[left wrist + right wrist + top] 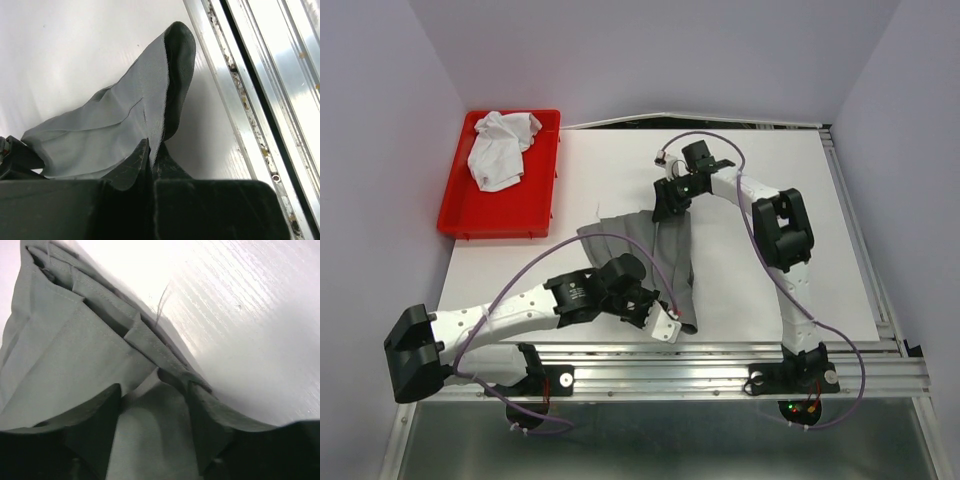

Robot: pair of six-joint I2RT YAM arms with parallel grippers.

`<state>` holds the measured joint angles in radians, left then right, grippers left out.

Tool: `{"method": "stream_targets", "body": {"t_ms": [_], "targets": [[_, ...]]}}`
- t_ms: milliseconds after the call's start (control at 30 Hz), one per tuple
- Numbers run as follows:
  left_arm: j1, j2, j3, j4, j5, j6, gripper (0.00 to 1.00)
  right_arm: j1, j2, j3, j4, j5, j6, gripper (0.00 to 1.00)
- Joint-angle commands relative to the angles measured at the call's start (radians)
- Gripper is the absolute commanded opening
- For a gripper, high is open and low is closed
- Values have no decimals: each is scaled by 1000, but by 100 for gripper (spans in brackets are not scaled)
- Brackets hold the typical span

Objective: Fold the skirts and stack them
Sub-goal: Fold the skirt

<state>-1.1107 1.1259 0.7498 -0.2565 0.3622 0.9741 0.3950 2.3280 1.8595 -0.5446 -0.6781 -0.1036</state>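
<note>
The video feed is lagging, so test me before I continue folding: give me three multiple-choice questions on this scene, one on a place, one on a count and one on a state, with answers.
1. Where is the crumpled white cloth skirt?
A. In the red plastic tray
B. Draped over the right arm
C. Hanging off the metal rail

2. How many skirts lie on the white table, outside the tray?
A. None
B. One
C. Two

3. What is the left end effector doing?
A. Open, hovering
B. Shut on the dark grey pleated cloth skirt
C. Gripping the tray

Answers:
1 A, it lies bunched inside the tray.
2 B, only the grey skirt is spread there.
3 B, the left wrist view shows grey cloth pinched in it.
</note>
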Motion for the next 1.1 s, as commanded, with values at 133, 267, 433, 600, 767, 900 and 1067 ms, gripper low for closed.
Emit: {"method": "stream_targets", "body": {"t_ms": [133,267,433,600,767,900,1067], "targets": [[35,24,189,-50,70,-179,0,30,-51,-176,-43,-84,-151,51],[141,83,279,-64,115,-241,0,30,-97,-291,-40,-89,-206,50],[333,227,364,-101,201,-256,0,30,-131,-344,-41,-77,-234,49],[454,339,418,-102,228,-241,0,30,-142,-350,-44,-72,-249,48],[537,457,437,-52,233,-255,0,30,-142,-345,-57,-70,-261,47],[575,534,464,2,227,-233,0,30,-140,-342,-57,-71,-271,45],[603,665,500,31,193,-201,5,30,-137,-327,-63,-69,-277,43]]}}
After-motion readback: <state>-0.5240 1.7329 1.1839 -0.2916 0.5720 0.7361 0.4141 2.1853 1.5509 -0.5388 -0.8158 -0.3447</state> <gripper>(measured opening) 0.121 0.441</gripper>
